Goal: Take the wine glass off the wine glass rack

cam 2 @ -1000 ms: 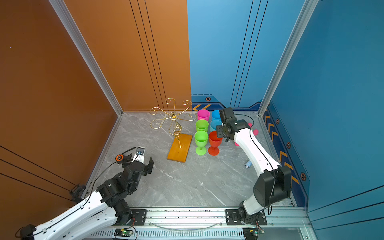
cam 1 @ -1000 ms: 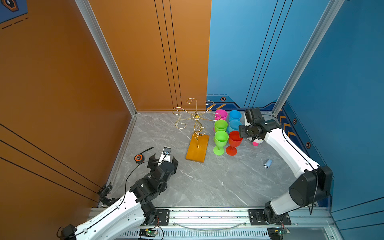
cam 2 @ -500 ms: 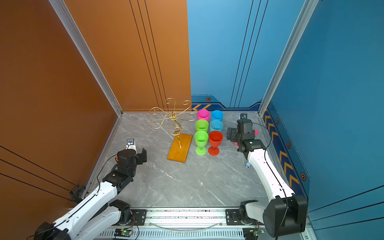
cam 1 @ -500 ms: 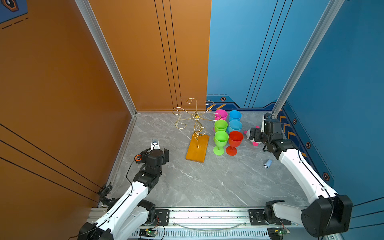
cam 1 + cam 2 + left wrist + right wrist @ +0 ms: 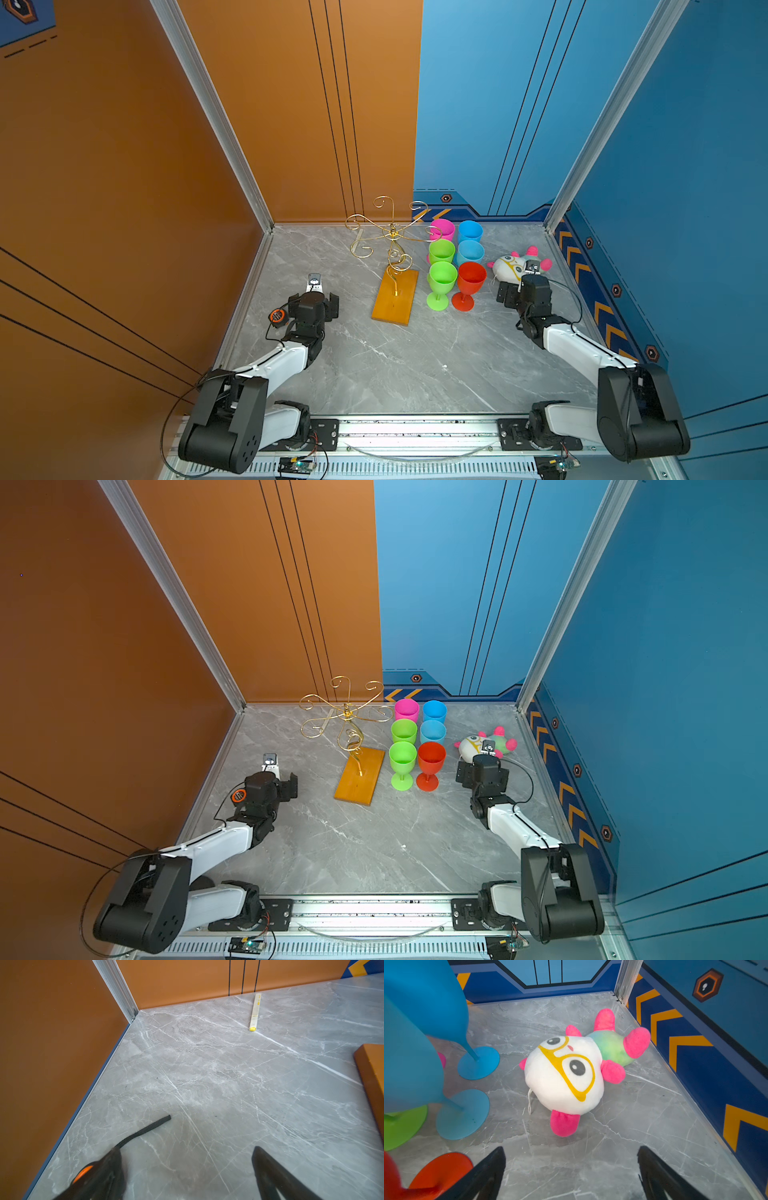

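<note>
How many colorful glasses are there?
6, all standing on the table right of the rack: pink glass, middle green glass, front green glass nearest it; back blue glass, middle blue glass, red glass beside them. None seems hidden.

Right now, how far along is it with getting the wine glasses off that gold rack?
It looks finished. Done: the wine glass rack is bare, and six glasses stand upright on the table beside it, pink wine glass at back, red wine glass in front. In hand: nothing; left jaws and right jaws stand open, empty. Left: nothing visible to remove.
</note>
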`<state>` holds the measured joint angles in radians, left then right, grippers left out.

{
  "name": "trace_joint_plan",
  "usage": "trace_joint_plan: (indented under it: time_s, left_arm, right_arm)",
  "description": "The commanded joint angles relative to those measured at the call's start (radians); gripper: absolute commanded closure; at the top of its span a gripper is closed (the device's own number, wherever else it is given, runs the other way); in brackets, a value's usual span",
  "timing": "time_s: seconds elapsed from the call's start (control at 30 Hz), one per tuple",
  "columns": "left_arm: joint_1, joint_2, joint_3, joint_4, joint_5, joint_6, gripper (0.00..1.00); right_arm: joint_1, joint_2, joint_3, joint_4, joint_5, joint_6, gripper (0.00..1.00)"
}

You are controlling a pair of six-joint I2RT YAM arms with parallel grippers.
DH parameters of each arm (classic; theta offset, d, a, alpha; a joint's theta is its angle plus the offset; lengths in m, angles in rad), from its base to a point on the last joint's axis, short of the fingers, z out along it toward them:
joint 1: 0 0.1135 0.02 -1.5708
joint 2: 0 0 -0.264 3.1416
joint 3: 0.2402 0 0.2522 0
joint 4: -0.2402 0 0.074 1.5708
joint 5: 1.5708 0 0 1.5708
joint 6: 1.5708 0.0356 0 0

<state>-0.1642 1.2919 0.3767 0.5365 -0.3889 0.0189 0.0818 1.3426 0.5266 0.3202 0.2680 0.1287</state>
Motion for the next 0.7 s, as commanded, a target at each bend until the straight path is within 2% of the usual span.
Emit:
trace_joint_plan:
  time_s: [0.0, 0.17, 0.3, 0.43, 0.57, 0.67]
  left_arm:
    - [0.022, 0.064, -0.023, 0.214, 0.059, 0.032, 0.02]
    - [0.051, 0.183, -0.012, 0.331, 0.112, 0.042, 0.02]
    - [0.076, 0.288, -0.065, 0.552, 0.128, 0.023, 0.02]
    - [0.086, 0.28, -0.068, 0.541, 0.144, 0.017, 0.02]
    - [0.154, 0.272, -0.033, 0.456, 0.163, -0.066, 0.02]
    - [0.152, 0.273, -0.033, 0.456, 0.171, -0.063, 0.02]
  right_arm:
    - [-0.008, 0.058, -0.043, 0.251, 0.034, -0.043, 0.0]
    - [-0.01, 0.139, -0.12, 0.47, 0.018, -0.064, 0.0]
    - [-0.009, 0.215, -0.185, 0.671, 0.005, -0.076, 0.0]
    - [-0.017, 0.208, -0.17, 0.628, -0.053, -0.084, 0.0]
    - [-0.022, 0.204, -0.165, 0.61, -0.057, -0.079, 0.0]
    - [-0.022, 0.204, -0.166, 0.613, -0.062, -0.08, 0.0]
